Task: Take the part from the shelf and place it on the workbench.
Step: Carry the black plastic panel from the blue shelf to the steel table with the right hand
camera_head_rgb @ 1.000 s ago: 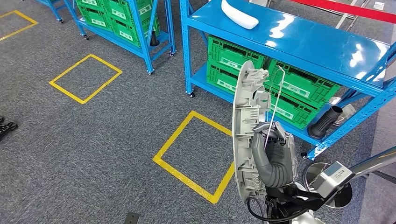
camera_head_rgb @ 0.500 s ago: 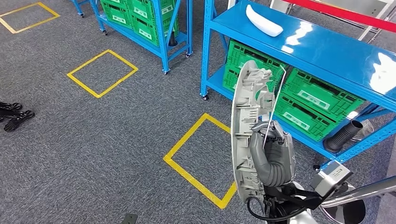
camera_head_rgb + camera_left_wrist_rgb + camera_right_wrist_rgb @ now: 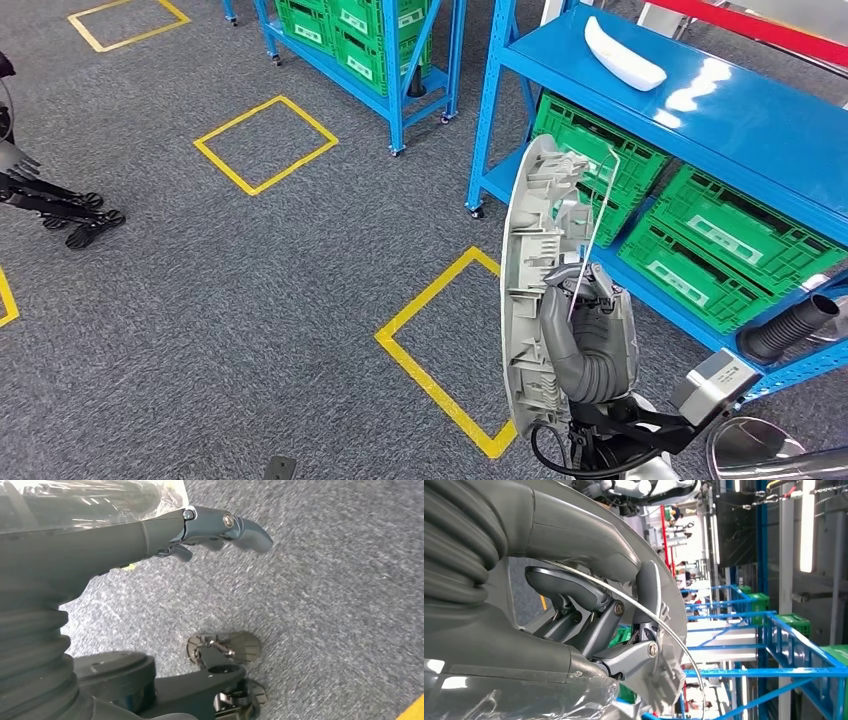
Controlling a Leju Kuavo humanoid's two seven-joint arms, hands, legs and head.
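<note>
The part [image 3: 530, 270] is a long pale grey plastic panel with ribs and clips, standing upright in the head view at the lower right. My right hand [image 3: 585, 335] grips it from behind, at about its middle. A thin bent wire [image 3: 594, 215] rises from the hand along the panel. In the right wrist view the fingers [image 3: 596, 612] of my right hand close against the panel's curved edge [image 3: 669, 592]. My left hand [image 3: 210, 527] hangs over grey carpet with its fingers stretched out and nothing in them.
A blue shelf [image 3: 740, 110] stands at the right with a white curved piece [image 3: 624, 54] on top, green crates [image 3: 720, 240] below and a black ribbed hose [image 3: 795, 325]. Another blue rack [image 3: 400, 40] stands behind. Yellow floor squares [image 3: 440, 350] mark the carpet. Dark robot legs [image 3: 60, 205] at left.
The whole picture has shifted: the shelves and floor marks slid to the right, so the camera has turned left. The panel stays held the same way in my right hand.
</note>
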